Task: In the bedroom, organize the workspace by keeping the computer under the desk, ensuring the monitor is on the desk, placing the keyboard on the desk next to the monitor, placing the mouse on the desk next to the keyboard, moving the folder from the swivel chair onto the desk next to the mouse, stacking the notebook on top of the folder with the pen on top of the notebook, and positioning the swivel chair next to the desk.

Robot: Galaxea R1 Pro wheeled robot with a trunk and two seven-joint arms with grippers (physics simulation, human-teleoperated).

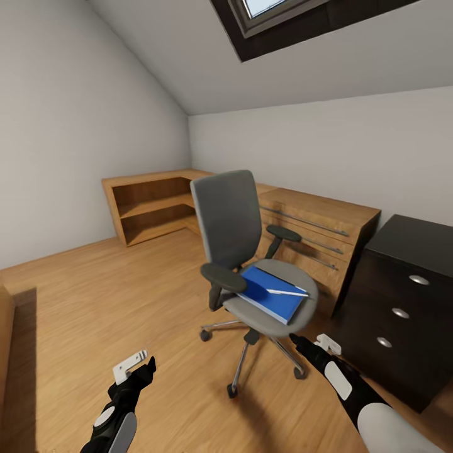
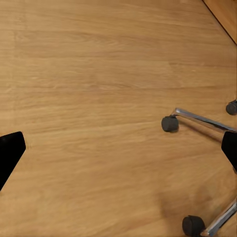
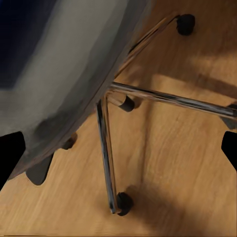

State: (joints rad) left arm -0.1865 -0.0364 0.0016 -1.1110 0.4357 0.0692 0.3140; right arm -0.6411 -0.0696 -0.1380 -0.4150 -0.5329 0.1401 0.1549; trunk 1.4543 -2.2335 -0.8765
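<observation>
A bedroom under a sloping white ceiling, with a wooden floor [image 1: 94, 302] running wall to wall. At the far left, a low wooden shelf unit [image 1: 151, 211] sits in the corner, open-fronted. Low in the foreground, the left gripper [image 1: 148, 365] hangs over bare floor, well apart from the chair; in the left wrist view its two dark fingertips [image 2: 10, 155] sit at opposite edges of the frame, spread wide with nothing between them but floorboards and two castors. In the middle of the room stands the swivel chair [image 1: 229, 220], grey with black armrests, its chrome five-star base [image 1: 242, 362] resting on the floor. On its seat lies the folder [image 1: 270, 297], bright blue and flat, and on the folder lies the pen [image 1: 288, 292], a thin pale stick. Whether a notebook lies there too cannot be told. Just beside the seat's front edge, lower right, the right gripper [image 1: 294, 340] points toward the chair; the right wrist view shows the grey top of the seat and the chrome legs close ahead, with the dark fingertips [image 3: 11, 155] far apart and holding nothing. Behind the chair a wooden chest of drawers [image 1: 321, 236] runs along the back wall. At the far right stands a black drawer unit [image 1: 402, 308] with round silver knobs, close to the chair and the right arm.
</observation>
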